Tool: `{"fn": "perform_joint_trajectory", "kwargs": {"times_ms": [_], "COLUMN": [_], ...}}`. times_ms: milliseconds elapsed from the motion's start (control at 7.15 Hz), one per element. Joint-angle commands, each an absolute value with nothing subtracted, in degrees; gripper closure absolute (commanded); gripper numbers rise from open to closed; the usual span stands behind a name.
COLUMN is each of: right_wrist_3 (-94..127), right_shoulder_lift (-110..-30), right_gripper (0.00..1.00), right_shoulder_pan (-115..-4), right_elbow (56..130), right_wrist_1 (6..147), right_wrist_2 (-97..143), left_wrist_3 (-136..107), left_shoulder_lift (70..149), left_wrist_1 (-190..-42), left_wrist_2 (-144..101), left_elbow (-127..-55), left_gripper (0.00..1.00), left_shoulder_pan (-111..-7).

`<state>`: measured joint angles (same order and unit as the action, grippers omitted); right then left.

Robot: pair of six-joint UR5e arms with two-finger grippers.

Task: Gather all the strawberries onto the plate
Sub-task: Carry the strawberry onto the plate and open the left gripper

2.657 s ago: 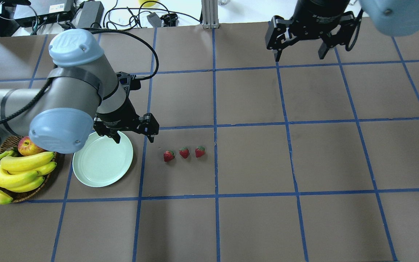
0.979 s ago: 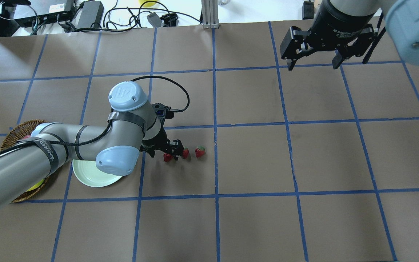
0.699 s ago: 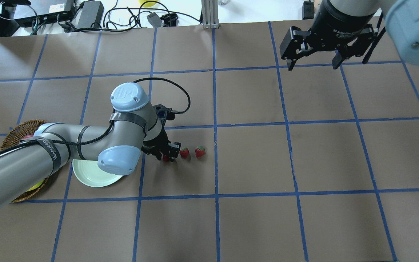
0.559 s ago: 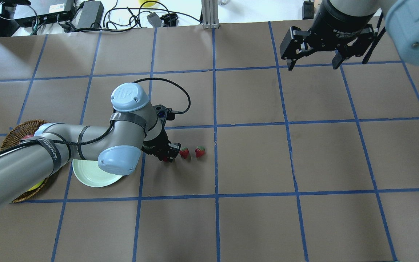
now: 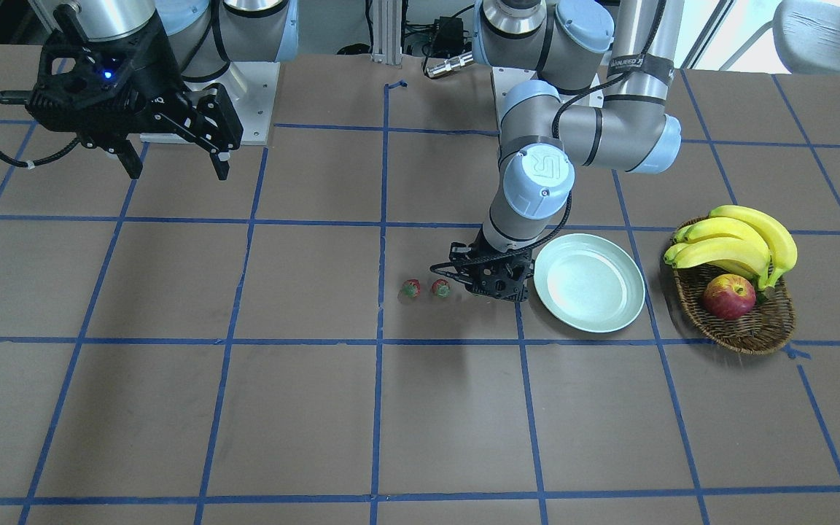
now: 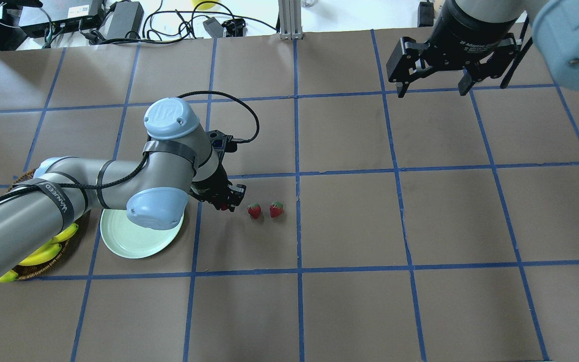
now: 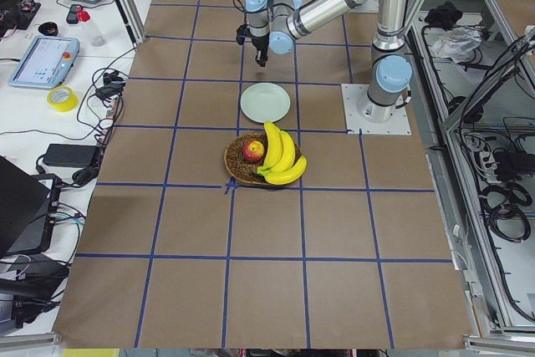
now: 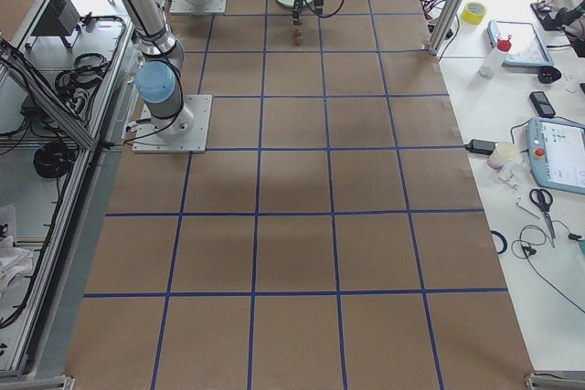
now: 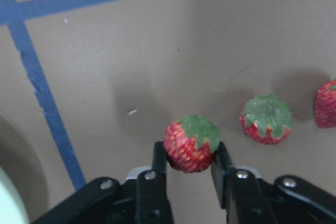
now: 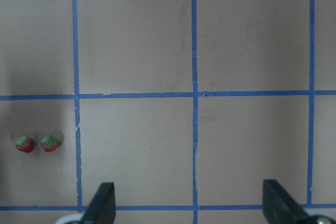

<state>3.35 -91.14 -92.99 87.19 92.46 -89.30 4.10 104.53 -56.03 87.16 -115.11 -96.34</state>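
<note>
The left arm point(image 6: 118, 186) half hides the round pale-mint plate point(image 6: 133, 241); at its 3 o'clock, the left gripper point(image 9: 190, 156) pinches a red strawberry point(image 9: 186, 142); right gripper point(image 6: 431, 90) wide

You have one strawberry point(image 9: 190, 144) pinched in the left hand point(image 6: 225, 202), green cap showing. Two more strawberries point(image 6: 254, 210) point(image 6: 276, 209) lie side by side on the bench point(image 6: 350, 226). The pale green plate point(image 5: 589, 286) lies flat nearby.

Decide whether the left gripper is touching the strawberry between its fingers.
Touching. The left wrist view shows both fingers of the left gripper pressed against the strawberry, with no gap.
</note>
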Motion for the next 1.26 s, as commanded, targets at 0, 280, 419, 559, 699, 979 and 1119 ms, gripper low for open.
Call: {"fn": "perform_joint_trajectory", "kwargs": {"times_ms": [0,280,419,559,699,979,1119], "right_wrist_3": [3.3,3.4,3.3,3.4,3.4,3.4,3.5], "right_shoulder_lift": [-91.1,-91.1,-91.1,-91.1,-91.1,-91.1,-91.2], "right_gripper": [0.00,0.00,0.00,0.00,0.00,0.00,0.00], "right_shoulder_pan": [-93.0,-93.0,-92.9,-92.9,-92.9,-92.9,-92.9], "right_elbow": [87.2,87.2,87.2,87.2,87.2,87.2,87.2], "right_wrist_1": [92.5,92.4,92.4,92.4,92.4,92.4,92.3], "right_wrist_2": [-89.3,-89.2,-89.3,-89.2,-89.2,-89.3,-89.3], "left_wrist_3": [6.7,16.2,17.7,18.1,17.8,15.2,14.9], "left_shoulder_lift": [103.5,103.1,103.1,103.6,104.7,104.4,103.4], "left_wrist_1": [-65.8,-65.8,-66.2,-66.1,-66.1,-66.4,-66.6], "left_wrist_2": [95.4,97.8,97.8,97.7,97.5,97.0,96.3], "left_elbow": [-111.4,-111.4,-112.2,-113.4,-113.6,-114.1,-113.6], "left_gripper": [1.00,1.00,1.00,1.00,1.00,0.00,0.00], "left_shoulder_pan": [-90.8,-81.7,-76.2,-73.9,-73.6,-74.0,-75.0]}}
